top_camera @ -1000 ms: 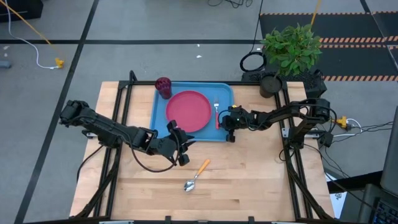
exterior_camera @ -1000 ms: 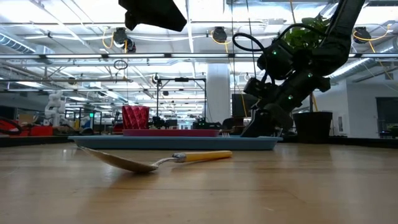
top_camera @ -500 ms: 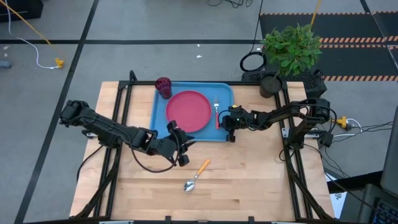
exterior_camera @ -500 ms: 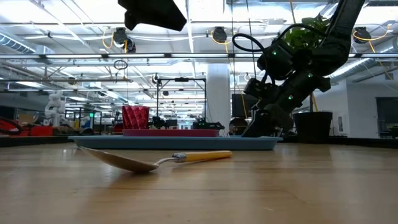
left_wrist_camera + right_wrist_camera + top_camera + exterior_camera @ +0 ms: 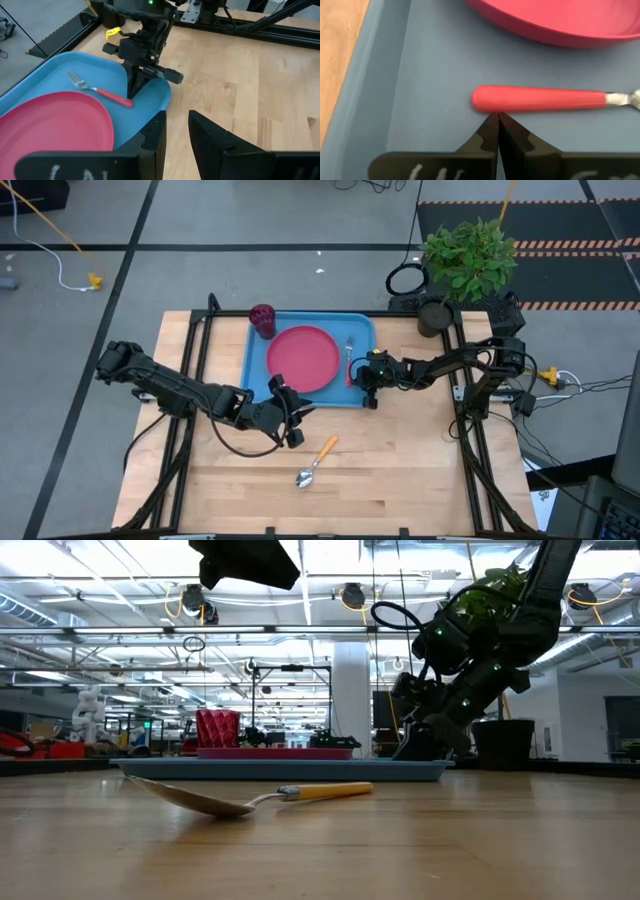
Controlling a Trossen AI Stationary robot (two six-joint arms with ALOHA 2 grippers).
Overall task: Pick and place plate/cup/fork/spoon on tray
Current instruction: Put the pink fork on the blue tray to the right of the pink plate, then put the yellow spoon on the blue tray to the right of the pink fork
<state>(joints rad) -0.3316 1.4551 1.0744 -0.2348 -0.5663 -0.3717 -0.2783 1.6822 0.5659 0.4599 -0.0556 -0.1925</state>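
Note:
The light blue tray [image 5: 258, 375] holds the pink-red plate [image 5: 303, 358], with the dark red cup [image 5: 263, 318] upright in its far left corner. The fork [image 5: 349, 362] lies flat on the tray floor to the right of the plate. The orange-handled spoon [image 5: 315, 463] lies on the table in front of the tray, its bowl toward the near edge. My right gripper [image 5: 497, 120] is shut, pointing down into the tray beside the fork's handle. My left gripper [image 5: 175, 132] is open and empty above the tray's near rim. My right gripper's shut fingertips [image 5: 492, 125] stand at the side of the fork's red handle [image 5: 492, 102], near its free end, coming from above and slanting down. I cannot tell whether they touch it. The fork lies flat on the tray floor.
A potted plant [image 5: 468, 255] stands at the table's far right corner. Black frame rails [image 5: 195, 350] run along the table's left and right sides. Bare wood lies around the spoon in the near half of the table [image 5: 400, 470].

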